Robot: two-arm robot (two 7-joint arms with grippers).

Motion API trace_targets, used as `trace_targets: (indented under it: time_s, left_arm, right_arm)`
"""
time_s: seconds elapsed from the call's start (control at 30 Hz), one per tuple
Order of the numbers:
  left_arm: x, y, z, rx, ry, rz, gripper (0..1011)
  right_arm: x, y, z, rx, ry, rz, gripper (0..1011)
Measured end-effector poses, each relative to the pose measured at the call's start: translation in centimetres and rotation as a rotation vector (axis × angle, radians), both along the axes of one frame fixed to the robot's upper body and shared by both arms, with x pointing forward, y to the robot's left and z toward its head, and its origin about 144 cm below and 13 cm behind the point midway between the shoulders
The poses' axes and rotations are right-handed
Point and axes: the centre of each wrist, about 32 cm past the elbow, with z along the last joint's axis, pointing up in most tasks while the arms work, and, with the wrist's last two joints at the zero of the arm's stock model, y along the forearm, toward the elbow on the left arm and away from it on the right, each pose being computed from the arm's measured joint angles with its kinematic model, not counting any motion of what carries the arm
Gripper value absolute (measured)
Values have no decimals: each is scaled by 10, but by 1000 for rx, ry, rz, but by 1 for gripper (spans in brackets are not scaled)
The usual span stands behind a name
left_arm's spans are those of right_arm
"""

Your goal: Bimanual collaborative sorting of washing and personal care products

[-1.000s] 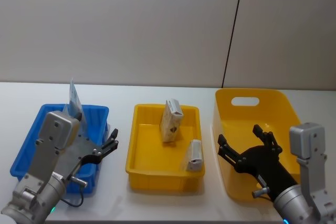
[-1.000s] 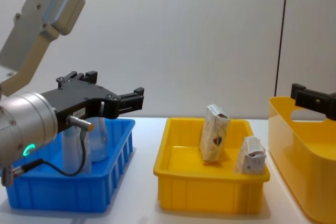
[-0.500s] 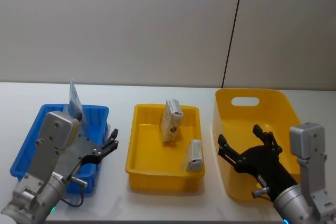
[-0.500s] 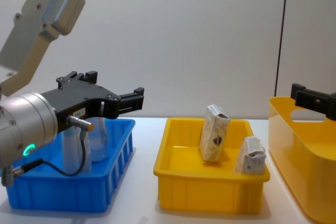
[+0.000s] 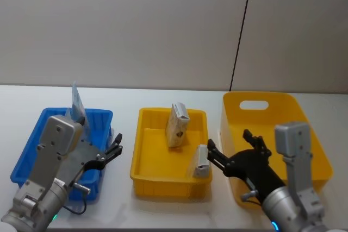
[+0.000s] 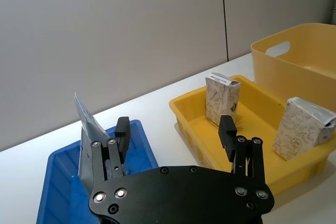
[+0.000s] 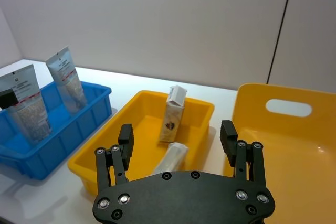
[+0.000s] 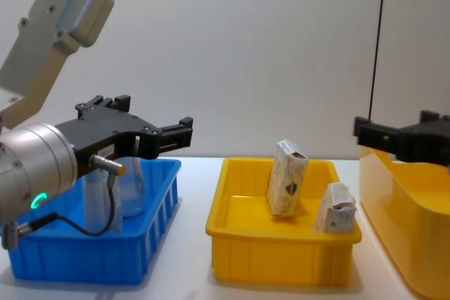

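A beige printed carton (image 5: 177,125) stands upright in the shallow yellow tray (image 5: 145,162), and a small whitish-grey pack (image 5: 201,161) leans by that tray's right wall. A pale-blue squeeze tube (image 5: 76,103) stands at the back of the blue tray (image 5: 30,148); the chest view shows a clear bottle (image 8: 132,186) there too. My left gripper (image 5: 116,144) hangs open over the blue tray's right edge, holding nothing. My right gripper (image 5: 228,142) is open and empty, over the left wall of the tall yellow bin (image 5: 261,104), just right of the pack.
The three containers stand in a row on a white table, blue on the left, the deep bin on the right. In the right wrist view, two tubes (image 7: 65,77) stand in the blue tray (image 7: 79,124). Bare tabletop lies in front of the trays; a grey wall stands behind.
My right gripper has moved left, from inside the tall bin to over its left wall, closer to the small pack. The left arm and all products have stayed put.
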Motion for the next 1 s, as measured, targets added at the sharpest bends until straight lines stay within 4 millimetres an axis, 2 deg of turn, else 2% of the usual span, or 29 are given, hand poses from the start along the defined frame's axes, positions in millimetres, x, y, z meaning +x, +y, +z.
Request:
trace_targets:
  time_s: [0.53, 1.0]
  left_arm:
    - [0, 0, 0, 0, 0, 0, 1001]
    - [0, 0, 0, 0, 0, 0, 1001]
  right_arm:
    - [14, 47, 5, -3, 135, -38, 1004]
    - [22, 68, 5, -7, 263, -106, 1004]
